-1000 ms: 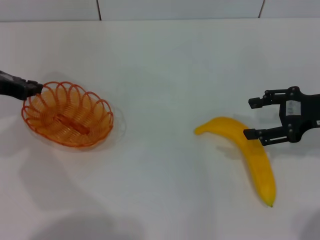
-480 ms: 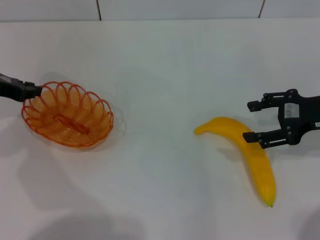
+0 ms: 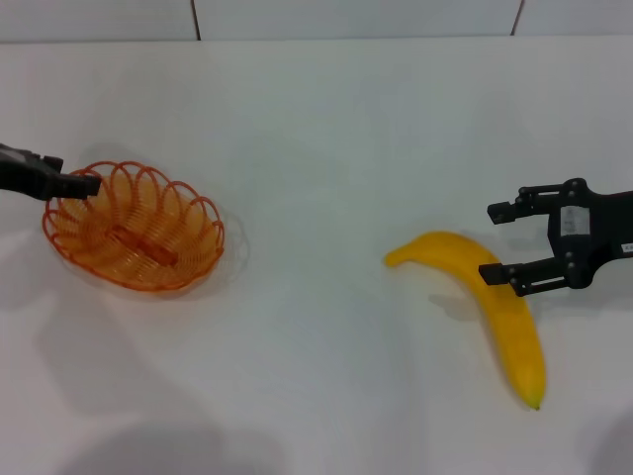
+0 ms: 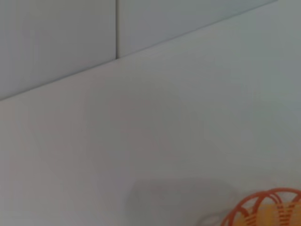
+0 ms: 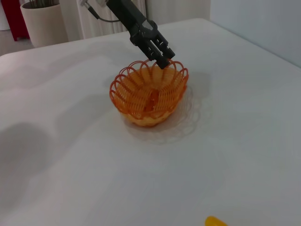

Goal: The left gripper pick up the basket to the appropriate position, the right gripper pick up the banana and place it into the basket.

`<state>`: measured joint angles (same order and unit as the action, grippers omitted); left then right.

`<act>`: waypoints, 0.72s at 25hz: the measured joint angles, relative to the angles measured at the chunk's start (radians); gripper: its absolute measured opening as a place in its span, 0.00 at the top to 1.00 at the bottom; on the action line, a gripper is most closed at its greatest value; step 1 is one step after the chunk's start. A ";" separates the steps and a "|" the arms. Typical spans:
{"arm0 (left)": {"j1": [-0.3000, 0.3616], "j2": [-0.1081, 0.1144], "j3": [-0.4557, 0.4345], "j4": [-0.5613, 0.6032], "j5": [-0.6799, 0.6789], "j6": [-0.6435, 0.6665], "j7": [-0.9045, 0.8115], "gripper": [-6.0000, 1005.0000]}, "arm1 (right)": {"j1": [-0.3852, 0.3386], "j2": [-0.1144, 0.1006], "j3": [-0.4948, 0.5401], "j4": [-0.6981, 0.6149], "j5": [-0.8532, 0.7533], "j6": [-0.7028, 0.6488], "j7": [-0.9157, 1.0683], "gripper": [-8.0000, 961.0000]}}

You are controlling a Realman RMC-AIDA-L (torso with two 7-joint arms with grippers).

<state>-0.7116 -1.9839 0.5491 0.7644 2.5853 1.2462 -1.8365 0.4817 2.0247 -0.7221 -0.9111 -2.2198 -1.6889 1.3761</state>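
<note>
The orange wire basket (image 3: 134, 226) sits on the white table at the left. My left gripper (image 3: 87, 183) reaches in from the left edge, and its tip is at the basket's far-left rim. The right wrist view shows it over that rim (image 5: 161, 57). The left wrist view shows only a bit of the basket's rim (image 4: 268, 207). The yellow banana (image 3: 499, 307) lies at the right with its dark tip toward me. My right gripper (image 3: 490, 242) is open beside the banana's middle. Its nearer finger overlaps the banana. The banana's end (image 5: 215, 221) shows in the right wrist view.
The white table (image 3: 326, 148) stretches between basket and banana. A wall with panel seams (image 3: 195, 18) runs along the far edge. A pale planter (image 5: 44, 21) stands beyond the table in the right wrist view.
My left gripper's tip has slid right, further over the basket's rim. My right gripper has shifted slightly down toward the banana. Basket and banana have not moved.
</note>
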 joint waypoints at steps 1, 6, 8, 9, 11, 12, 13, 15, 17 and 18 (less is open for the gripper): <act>0.001 -0.001 0.000 -0.001 0.002 -0.001 -0.003 0.51 | 0.000 0.000 0.000 0.000 0.000 0.000 0.000 0.15; 0.004 -0.006 0.000 -0.001 0.005 -0.005 -0.006 0.39 | 0.000 0.000 0.000 0.000 0.000 0.000 0.001 0.15; 0.004 -0.008 0.001 -0.003 0.005 -0.006 -0.002 0.31 | 0.000 0.000 0.000 0.000 0.000 0.000 0.001 0.15; 0.004 -0.008 0.002 -0.005 0.005 -0.007 -0.001 0.26 | 0.001 0.000 0.000 0.000 0.000 0.000 0.001 0.15; 0.003 -0.008 0.007 -0.012 0.005 -0.010 -0.001 0.23 | 0.001 0.000 0.000 0.000 0.000 0.000 0.001 0.15; 0.002 -0.008 0.009 -0.017 0.006 -0.014 -0.001 0.23 | 0.001 0.000 0.000 0.000 0.000 0.000 0.001 0.15; 0.000 -0.009 0.013 -0.026 0.009 -0.021 0.000 0.23 | 0.002 0.000 0.000 0.000 0.000 0.000 0.001 0.15; -0.003 -0.009 0.013 -0.035 0.014 -0.034 0.000 0.23 | 0.002 0.000 0.000 0.000 0.000 0.000 0.001 0.15; -0.004 -0.009 0.013 -0.043 0.018 -0.045 0.001 0.24 | 0.002 0.000 0.000 0.000 0.000 0.000 0.001 0.15; -0.005 -0.009 0.013 -0.047 0.019 -0.050 0.001 0.24 | 0.002 0.000 0.000 0.000 0.000 0.000 0.001 0.15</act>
<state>-0.7162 -1.9926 0.5626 0.7171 2.6044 1.1966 -1.8350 0.4832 2.0248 -0.7225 -0.9112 -2.2196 -1.6889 1.3775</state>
